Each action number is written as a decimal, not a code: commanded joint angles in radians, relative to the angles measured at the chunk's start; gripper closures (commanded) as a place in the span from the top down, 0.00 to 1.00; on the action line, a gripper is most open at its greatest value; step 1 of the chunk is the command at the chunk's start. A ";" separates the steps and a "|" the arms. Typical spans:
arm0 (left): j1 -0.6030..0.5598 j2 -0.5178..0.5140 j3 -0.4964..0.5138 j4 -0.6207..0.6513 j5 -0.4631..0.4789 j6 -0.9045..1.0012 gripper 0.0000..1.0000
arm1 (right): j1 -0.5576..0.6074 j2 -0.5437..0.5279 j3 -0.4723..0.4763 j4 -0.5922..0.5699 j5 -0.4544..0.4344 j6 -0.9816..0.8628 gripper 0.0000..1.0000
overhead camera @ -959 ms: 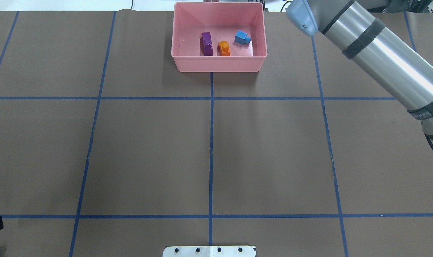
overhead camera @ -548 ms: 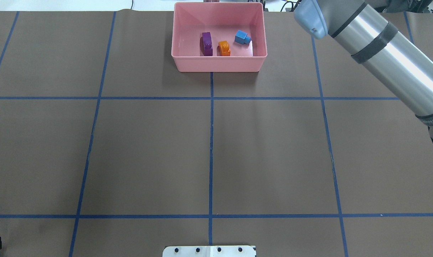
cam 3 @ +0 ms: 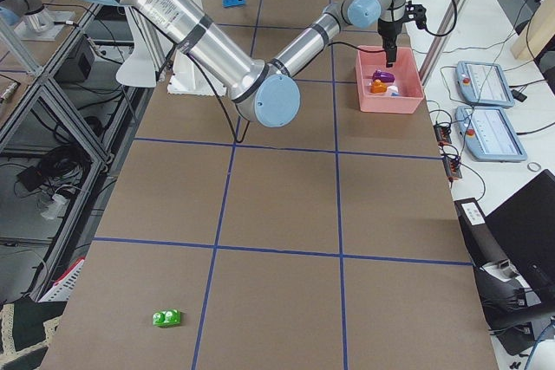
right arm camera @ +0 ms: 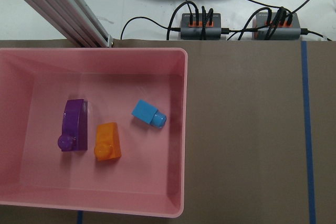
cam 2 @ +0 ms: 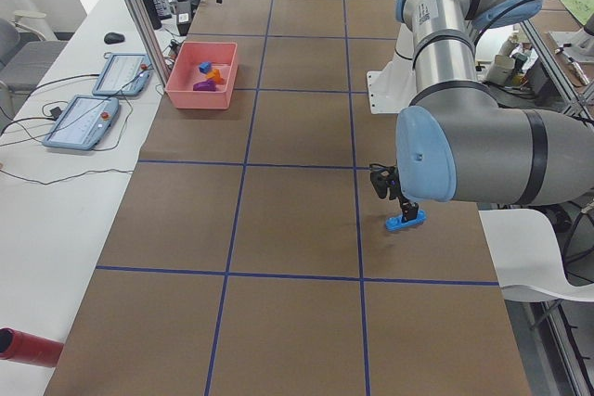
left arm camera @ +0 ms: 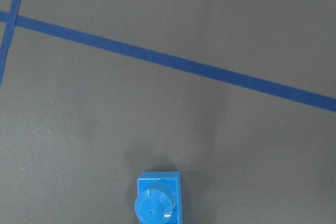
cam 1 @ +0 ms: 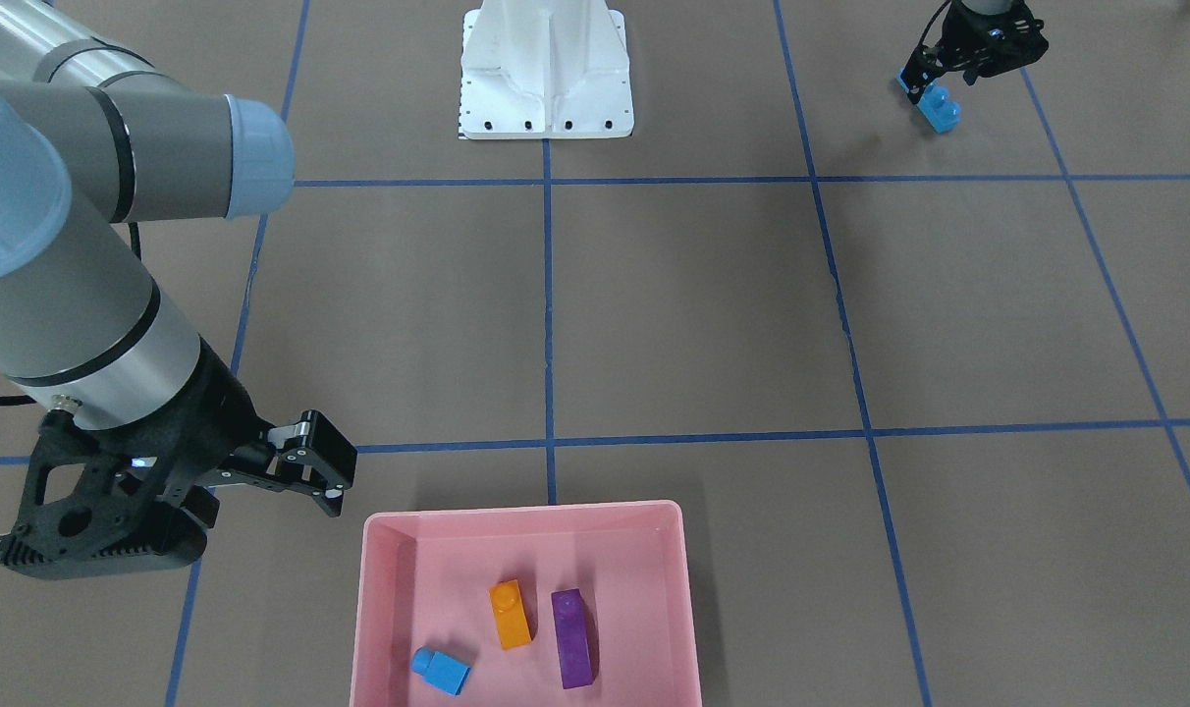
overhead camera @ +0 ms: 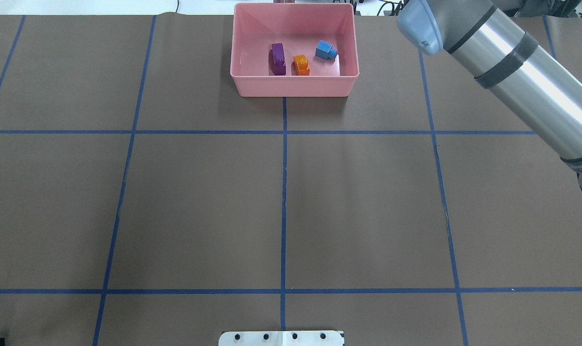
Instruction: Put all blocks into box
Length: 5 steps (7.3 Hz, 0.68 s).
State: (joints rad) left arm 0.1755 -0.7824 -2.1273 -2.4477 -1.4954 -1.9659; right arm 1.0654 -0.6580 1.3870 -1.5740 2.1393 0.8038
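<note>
Shallow pink box (overhead camera: 294,86) at the far edge of the brown worktop (overhead camera: 200,192), holding a glossy purple block (overhead camera: 278,58), orange block (overhead camera: 301,65) and small blue block (overhead camera: 325,50), right hand (cam 1: 338,479) released and empty beside it, left hand (cam 1: 925,90) down at the long blue block (cam 1: 939,110) on the worktop, cannot tell whether it grips, green block (cam 3: 166,318) lying well apart.

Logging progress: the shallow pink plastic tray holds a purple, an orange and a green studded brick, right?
No. The shallow pink plastic tray holds the purple oblong plastic brick, the orange plastic brick and a small blue plastic brick, not green; the right wrist view shows it.
</note>
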 commanded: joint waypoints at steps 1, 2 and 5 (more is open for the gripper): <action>0.029 0.000 0.018 -0.002 0.018 -0.005 1.00 | 0.004 -0.079 0.112 -0.047 0.005 -0.002 0.99; 0.030 0.000 0.020 -0.011 0.018 -0.007 1.00 | 0.001 -0.166 0.254 -0.154 0.007 -0.033 0.99; 0.051 0.000 0.021 -0.010 0.020 -0.007 1.00 | -0.002 -0.227 0.469 -0.514 0.001 -0.135 0.99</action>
State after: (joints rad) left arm 0.2114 -0.7823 -2.1067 -2.4578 -1.4769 -1.9726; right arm 1.0646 -0.8570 1.7742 -1.9559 2.1419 0.7069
